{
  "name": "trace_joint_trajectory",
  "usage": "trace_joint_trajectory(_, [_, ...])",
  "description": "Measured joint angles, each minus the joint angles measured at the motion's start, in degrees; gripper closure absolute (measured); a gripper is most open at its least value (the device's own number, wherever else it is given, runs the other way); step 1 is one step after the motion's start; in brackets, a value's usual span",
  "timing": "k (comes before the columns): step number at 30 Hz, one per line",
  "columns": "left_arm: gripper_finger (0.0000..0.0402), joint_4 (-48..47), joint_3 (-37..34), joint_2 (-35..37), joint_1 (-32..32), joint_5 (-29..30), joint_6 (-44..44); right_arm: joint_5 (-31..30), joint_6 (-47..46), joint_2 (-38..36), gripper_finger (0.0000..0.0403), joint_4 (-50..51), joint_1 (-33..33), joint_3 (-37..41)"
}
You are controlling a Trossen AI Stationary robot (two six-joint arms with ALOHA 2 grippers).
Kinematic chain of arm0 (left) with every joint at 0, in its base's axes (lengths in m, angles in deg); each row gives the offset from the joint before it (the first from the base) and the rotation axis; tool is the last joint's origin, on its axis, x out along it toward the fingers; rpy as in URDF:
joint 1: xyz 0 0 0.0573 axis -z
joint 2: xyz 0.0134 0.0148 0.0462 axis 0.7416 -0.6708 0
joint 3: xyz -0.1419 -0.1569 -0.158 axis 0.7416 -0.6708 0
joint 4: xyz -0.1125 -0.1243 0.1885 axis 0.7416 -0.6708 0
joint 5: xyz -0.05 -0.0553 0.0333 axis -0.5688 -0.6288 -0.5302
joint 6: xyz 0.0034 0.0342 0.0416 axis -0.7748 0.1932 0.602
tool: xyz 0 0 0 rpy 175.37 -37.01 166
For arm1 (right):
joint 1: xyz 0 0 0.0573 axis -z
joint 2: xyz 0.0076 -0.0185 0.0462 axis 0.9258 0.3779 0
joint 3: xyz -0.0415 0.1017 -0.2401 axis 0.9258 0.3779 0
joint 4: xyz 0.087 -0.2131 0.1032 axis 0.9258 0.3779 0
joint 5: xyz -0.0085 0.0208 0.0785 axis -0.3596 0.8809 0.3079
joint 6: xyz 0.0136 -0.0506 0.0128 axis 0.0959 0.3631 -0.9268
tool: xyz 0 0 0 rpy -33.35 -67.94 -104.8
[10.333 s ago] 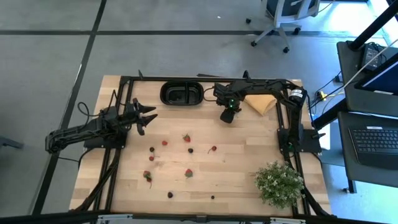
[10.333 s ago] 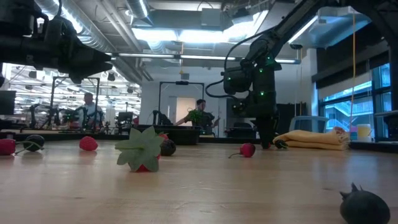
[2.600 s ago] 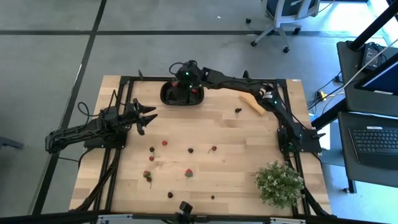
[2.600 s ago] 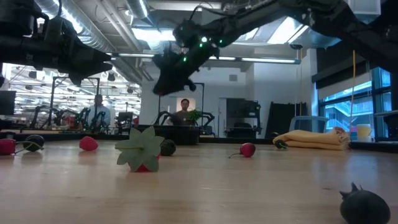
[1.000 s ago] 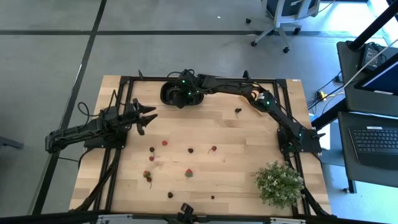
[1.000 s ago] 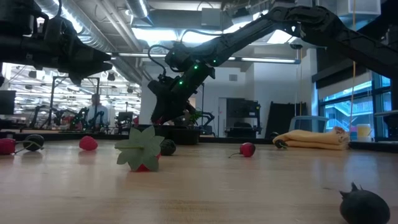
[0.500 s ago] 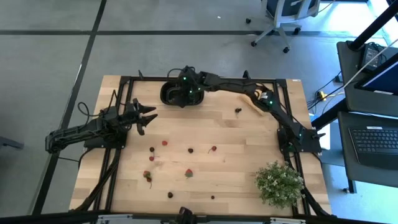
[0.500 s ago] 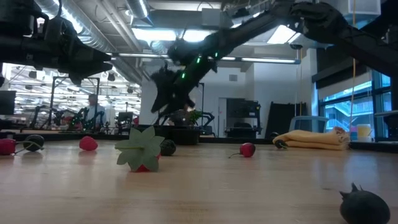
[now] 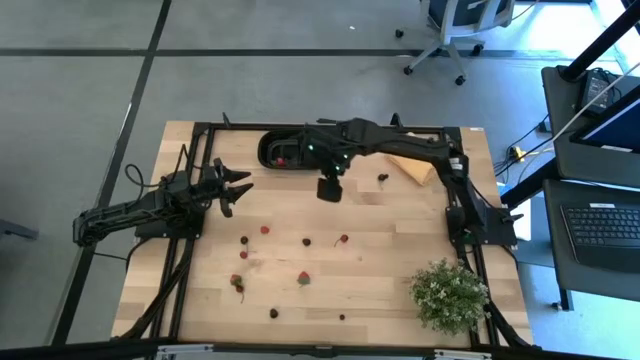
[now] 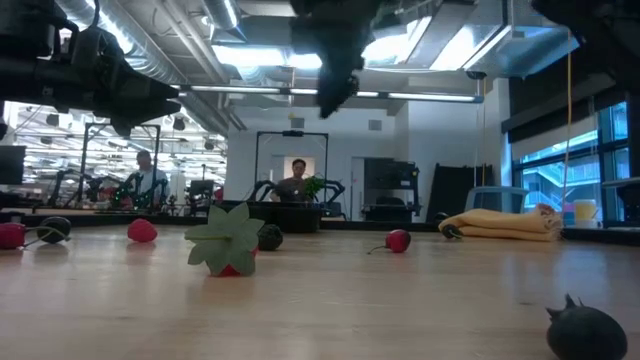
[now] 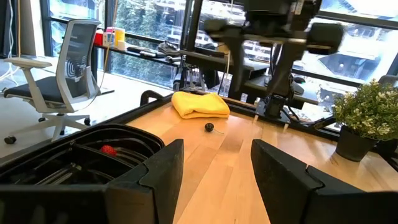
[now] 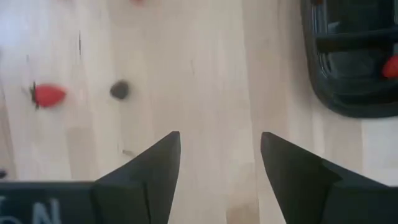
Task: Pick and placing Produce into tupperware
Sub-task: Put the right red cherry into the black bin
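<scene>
The black oval tupperware (image 9: 263, 151) sits at the table's far edge, with one red piece (image 9: 281, 160) in its left compartment, also seen as the red piece (image 11: 109, 149). My right gripper (image 9: 328, 190) hangs open above the table just near-right of the tupperware (image 12: 339, 102), holding nothing (image 12: 219, 140). Produce lies scattered on the table's middle and near part: a red piece (image 9: 343, 239), a dark berry (image 9: 306, 241), a red piece with a green top (image 9: 303, 279). My left gripper (image 9: 245, 182) waits open at the left, raised (image 11: 216, 149).
A yellow cloth (image 9: 415, 166) lies at the far right with a dark berry (image 9: 382, 178) beside it. A potted plant (image 9: 447, 295) stands at the near right corner. Black frame rails run along the table's edges. People show in the room behind (image 10: 293, 180).
My right gripper has risen out of the tupperware and swung toward the table's right and near side, now clear of the container. A red piece shows in the tupperware where the gripper was. The left arm has kept still.
</scene>
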Motion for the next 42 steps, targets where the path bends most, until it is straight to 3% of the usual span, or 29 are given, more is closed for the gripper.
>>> trace_joint_trajectory(6, [0.022,-0.02,0.01,0.0,-0.01,0.0,-0.02,-0.54,0.4,-3.79,0.0179,2.77,-4.25,0.78])
trace_joint_trajectory(12, [0.022,0.0,0.01,0.0,-0.02,-0.01,-0.02,-2.34,1.36,-8.35,0.0179,0.75,-7.63,10.68])
trace_joint_trajectory(23, [0.022,-0.02,0.01,0.0,-0.01,-0.02,-0.04,-2.55,1.14,-17.11,0.0179,-27.82,-13.51,42.24])
trace_joint_trajectory(42, [0.022,0.0,0.02,0.0,-0.02,-0.02,0.07,-2.66,-4.72,-16.9,0.0179,-54.89,-17.36,64.86])
